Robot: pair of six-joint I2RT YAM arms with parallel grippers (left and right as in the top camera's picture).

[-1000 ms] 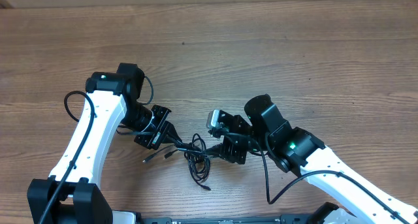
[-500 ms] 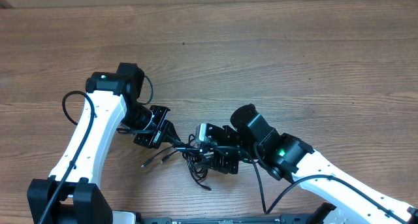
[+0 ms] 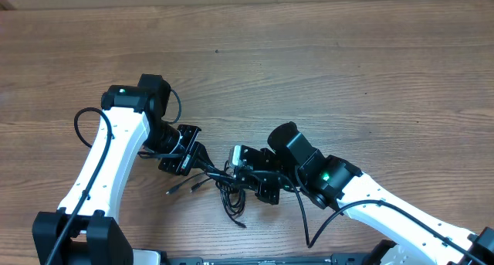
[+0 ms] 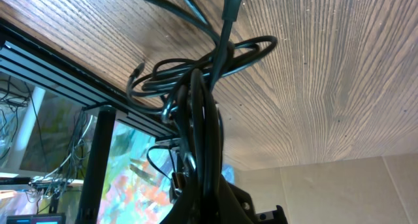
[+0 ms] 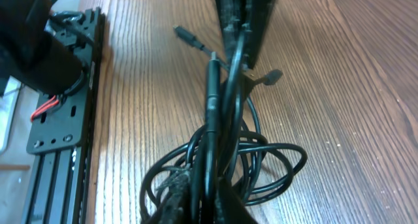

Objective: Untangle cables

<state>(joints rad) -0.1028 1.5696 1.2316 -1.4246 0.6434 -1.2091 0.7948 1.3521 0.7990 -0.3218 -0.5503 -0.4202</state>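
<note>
**Overhead.** Cables: thin black cords, looped in one small bundle held above the wooden table, near its front edge, between the two arms. Left hand: reaching in from the left, closed on strands at the bundle's left side. Right hand: reaching in from the right, wrist bent low, closed on strands at the bundle's right side. Judged light and limp, springy in the loops, likely to snag at the crossings. Best taken on a single strand near a free plug end, not across the knot.

**Left wrist.** Left hand: pinched tight on several cords. Loops of the cables spread beyond the tips; contact with the table not clear.

**Right wrist.** Right hand: narrow, clamped on a plug body and the strands running forward. Coils of the cables hanging above the table. Free plug end hanging apart, toward the black rail. Left hand opposite, at the top of the view.
</note>
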